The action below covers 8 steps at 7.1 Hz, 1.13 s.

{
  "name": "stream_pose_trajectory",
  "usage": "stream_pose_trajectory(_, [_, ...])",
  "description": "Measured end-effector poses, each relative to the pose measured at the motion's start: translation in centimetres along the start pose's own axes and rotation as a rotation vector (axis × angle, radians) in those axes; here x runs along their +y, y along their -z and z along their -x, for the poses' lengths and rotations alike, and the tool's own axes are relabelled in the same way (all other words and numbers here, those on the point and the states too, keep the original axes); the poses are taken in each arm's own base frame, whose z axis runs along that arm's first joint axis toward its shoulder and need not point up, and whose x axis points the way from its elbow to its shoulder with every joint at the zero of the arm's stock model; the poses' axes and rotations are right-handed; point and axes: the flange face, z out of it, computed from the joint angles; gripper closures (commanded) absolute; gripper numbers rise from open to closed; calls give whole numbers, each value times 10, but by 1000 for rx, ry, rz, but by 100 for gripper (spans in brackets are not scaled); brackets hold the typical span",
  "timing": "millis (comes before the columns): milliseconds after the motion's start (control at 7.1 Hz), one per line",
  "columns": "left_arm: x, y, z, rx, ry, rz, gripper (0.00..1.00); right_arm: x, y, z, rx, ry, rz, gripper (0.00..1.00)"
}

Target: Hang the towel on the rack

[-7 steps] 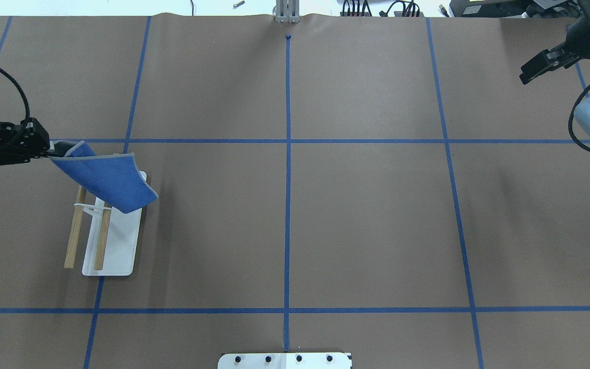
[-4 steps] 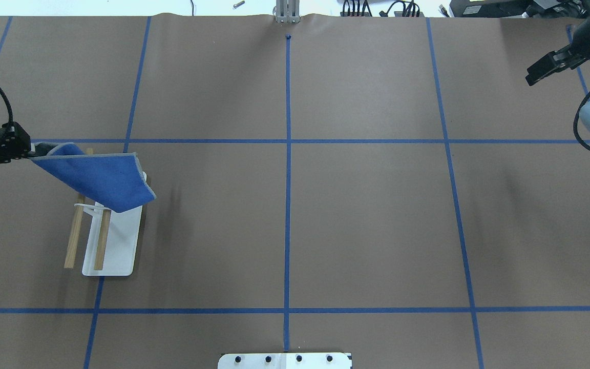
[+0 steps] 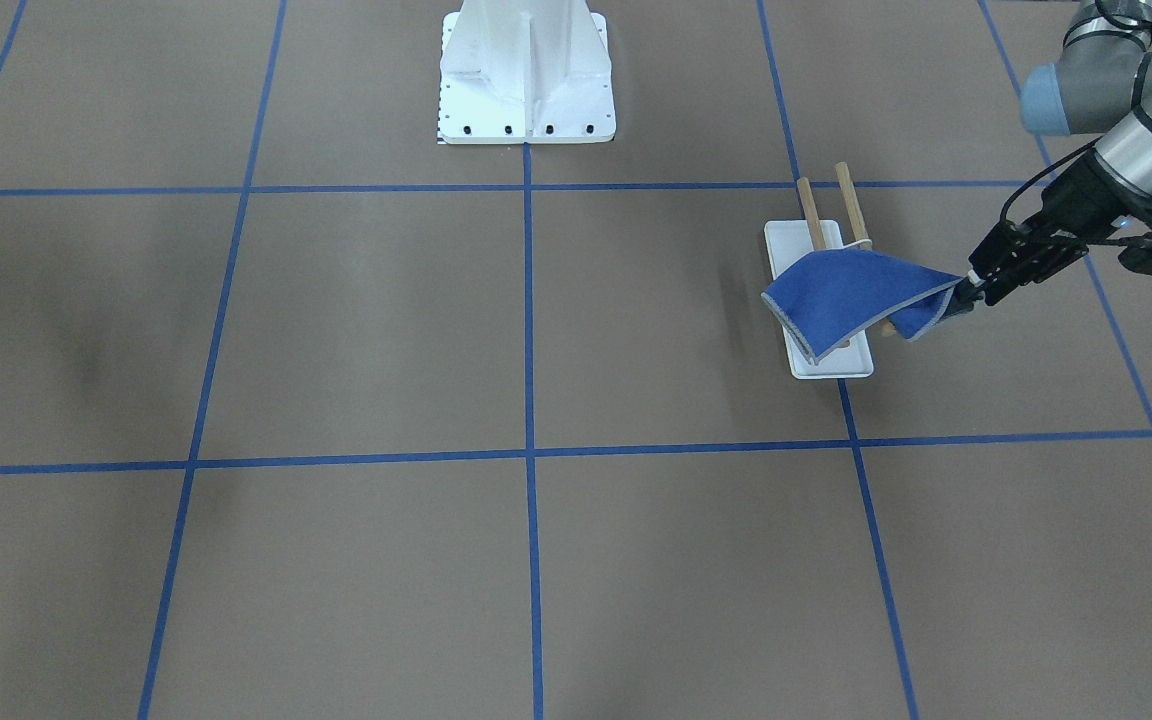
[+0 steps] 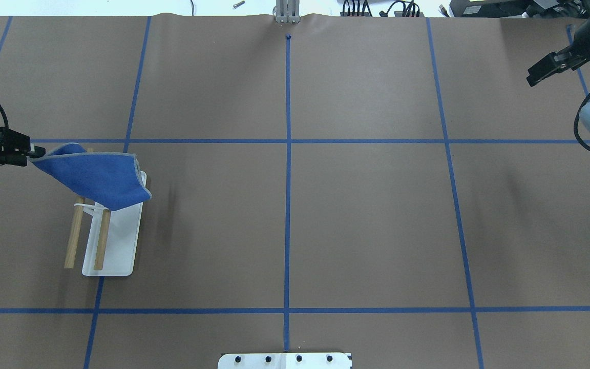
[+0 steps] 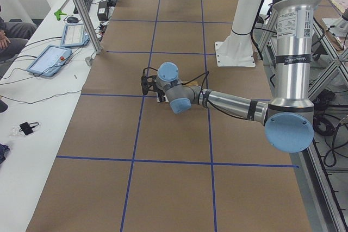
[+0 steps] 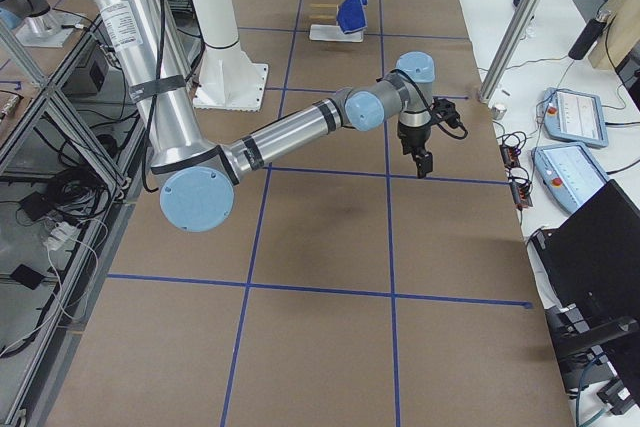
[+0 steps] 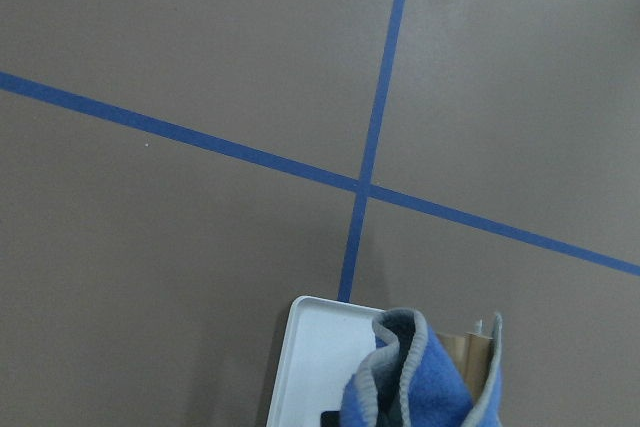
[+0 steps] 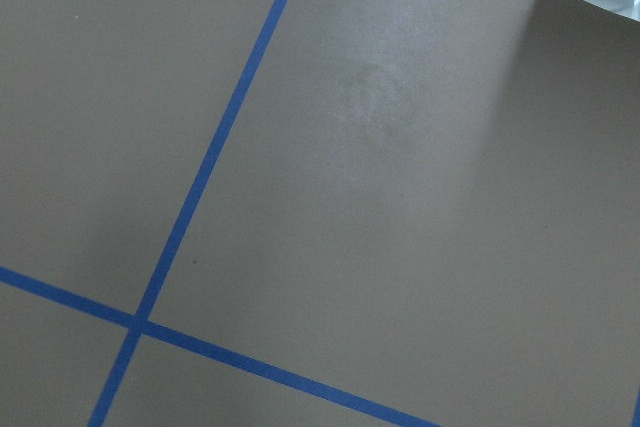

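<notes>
Left gripper (image 4: 32, 151) releasing towel (image 4: 98, 174) corner; right gripper (image 4: 543, 70), far-right corner, jaws indeterminate. Risk: towel overhangs rack (image 4: 118, 246) end, may slide off at release.

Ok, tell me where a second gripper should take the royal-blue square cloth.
The drooping free corner of the royal-blue cloth, from the middle of the table: the left gripper is releasing the opposite corner; this tip hangs unheld over the wooden-dowel rack.

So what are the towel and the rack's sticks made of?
The towel looks like soft, fuzzy cloth, maybe fleece: it droops and folds, with a stitched grey edge. The sticks look like bare, pale wood: matte light brown, though no grain shows.
</notes>
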Motion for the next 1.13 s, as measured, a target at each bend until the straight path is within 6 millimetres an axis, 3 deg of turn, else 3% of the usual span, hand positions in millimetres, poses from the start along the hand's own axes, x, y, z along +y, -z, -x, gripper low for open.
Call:
stream_pose_trajectory(423, [-12,9,13,-10,-17,-29,2,19,-12,-16,10,-27,31,0])
stream_pose_trajectory(846, [-42,37,49,-112,-155,-56,2,67,-19,-77,47,-115,71,0])
stream_pose_trajectory(1128, [-68,70,96,-238,-339,-39,2,113,-17,-134,52,-180,87,0])
